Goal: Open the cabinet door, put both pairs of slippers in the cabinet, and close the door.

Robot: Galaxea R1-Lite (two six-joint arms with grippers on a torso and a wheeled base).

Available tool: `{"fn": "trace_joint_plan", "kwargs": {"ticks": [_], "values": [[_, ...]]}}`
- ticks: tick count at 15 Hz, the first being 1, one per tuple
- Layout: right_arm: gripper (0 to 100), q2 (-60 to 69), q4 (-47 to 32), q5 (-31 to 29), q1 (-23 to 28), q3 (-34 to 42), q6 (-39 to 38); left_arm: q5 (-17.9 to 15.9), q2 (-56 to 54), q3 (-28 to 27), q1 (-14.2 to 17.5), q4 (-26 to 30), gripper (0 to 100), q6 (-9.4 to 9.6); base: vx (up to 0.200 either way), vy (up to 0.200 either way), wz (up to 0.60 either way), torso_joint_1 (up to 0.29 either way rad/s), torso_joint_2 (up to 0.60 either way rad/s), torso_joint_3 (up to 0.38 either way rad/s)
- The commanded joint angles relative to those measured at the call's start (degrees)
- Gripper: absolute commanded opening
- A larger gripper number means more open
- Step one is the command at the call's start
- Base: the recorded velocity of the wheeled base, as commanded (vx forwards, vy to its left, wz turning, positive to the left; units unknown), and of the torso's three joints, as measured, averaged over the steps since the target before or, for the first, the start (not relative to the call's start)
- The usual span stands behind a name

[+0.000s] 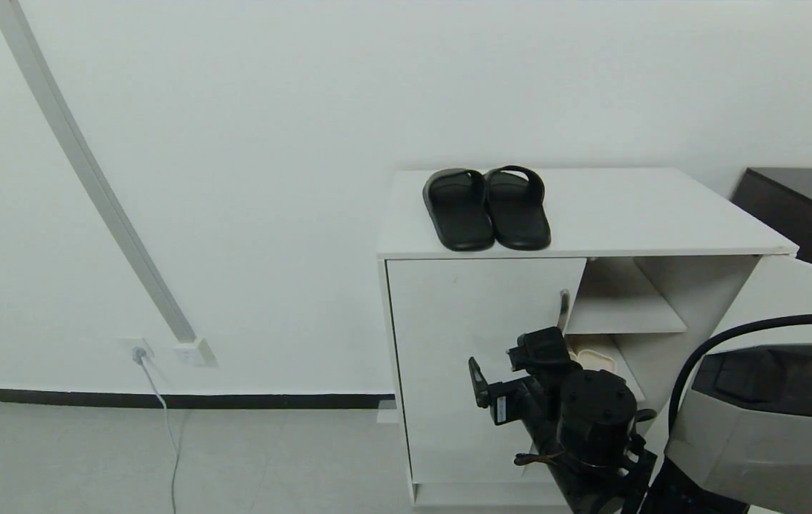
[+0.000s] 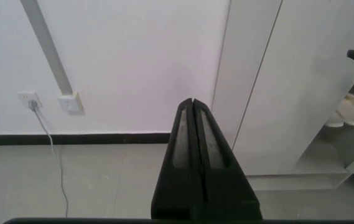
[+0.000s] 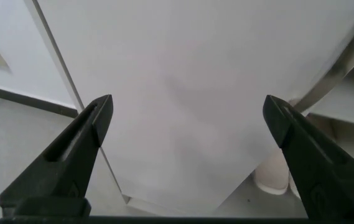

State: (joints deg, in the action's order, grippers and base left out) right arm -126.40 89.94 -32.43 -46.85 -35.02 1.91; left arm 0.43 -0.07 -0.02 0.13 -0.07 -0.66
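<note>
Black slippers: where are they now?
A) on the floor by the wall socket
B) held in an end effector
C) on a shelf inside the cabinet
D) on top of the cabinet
D: the black slippers lie side by side on the top panel of the cabinet, above its closed left door.

The cabinet (image 1: 627, 214) is open on its right side: the right door (image 1: 798, 293) is swung wide to the right, while the shut left door (image 1: 477, 343) blocks the other half. The upper shelf (image 1: 620, 307) offers room, and pale slippers (image 1: 595, 358) lie on the shelf below. On top, bare surface lies right of the black slippers (image 1: 486, 208).
</note>
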Motion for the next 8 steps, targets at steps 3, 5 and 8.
{"fn": "trace_joint_plan", "kwargs": {"ticks": [3,5,8], "values": [[100,-0.1,0.1,0.0,0.0,0.2,0.0,0.0,0.1,0.0,0.0,0.0,0,-0.04,0.000,0.000,0.00,0.209,-0.52,-0.310],[100,0.0,0.1,0.0,0.0,0.7,0.0,0.0,0.1,-0.1,0.0,0.0,0,-0.04,0.000,0.000,0.00,0.229,-0.55,-0.320],[100,0.1,0.1,0.0,-0.1,0.7,0.0,0.0,0.1,0.0,0.0,0.0,0,-0.04,0.000,0.000,0.00,0.246,-0.57,-0.330]]}}
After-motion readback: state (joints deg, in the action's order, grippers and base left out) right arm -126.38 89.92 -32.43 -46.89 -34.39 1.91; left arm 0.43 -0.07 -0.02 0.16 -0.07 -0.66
